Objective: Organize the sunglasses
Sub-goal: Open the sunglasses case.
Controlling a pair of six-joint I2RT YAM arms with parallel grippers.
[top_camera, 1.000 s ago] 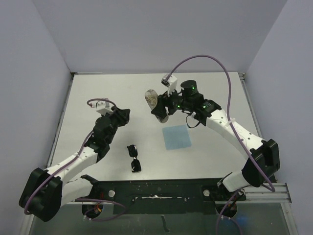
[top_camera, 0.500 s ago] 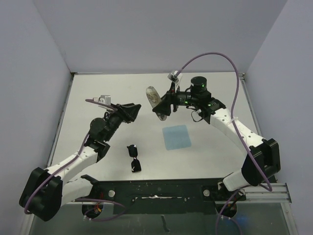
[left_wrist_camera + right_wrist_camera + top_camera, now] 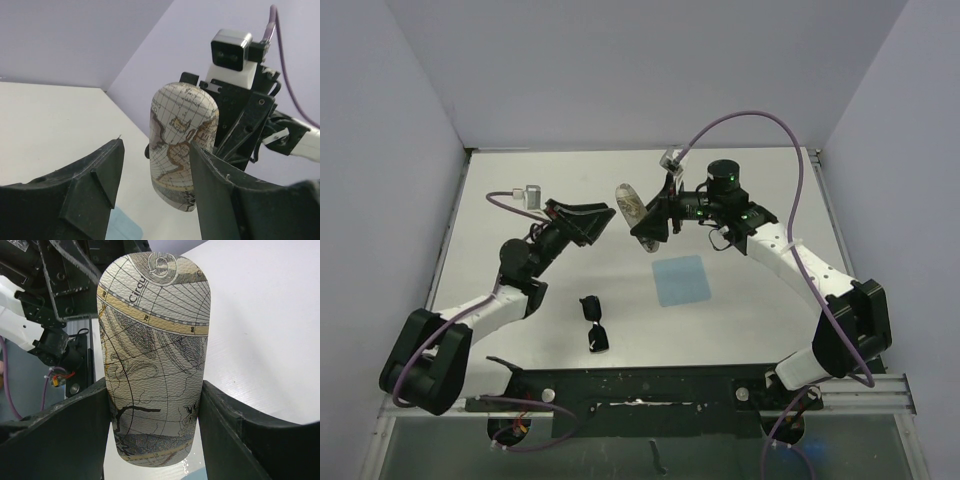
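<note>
The black-framed sunglasses (image 3: 594,323) lie folded on the white table (image 3: 500,200) near its front edge, left of centre, untouched. My right gripper (image 3: 655,218) is shut on an oval map-patterned case (image 3: 630,203), held up above the table's middle. In the right wrist view the case (image 3: 155,355) stands upright, clamped between both fingers (image 3: 75,430). My left gripper (image 3: 605,220) is open and points at the case from the left, its tips just short of it. In the left wrist view the case (image 3: 182,145) fills the space beyond my left gripper (image 3: 156,150).
A light blue square cloth (image 3: 681,279) lies flat on the table right of the sunglasses, below the raised case. A corner of the cloth (image 3: 120,227) shows under my left fingers. Grey walls enclose the table on three sides.
My left gripper has risen and swung right toward the case, its jaws spreading wider. The right gripper has turned slightly with the case and brought it a little toward the left arm.
</note>
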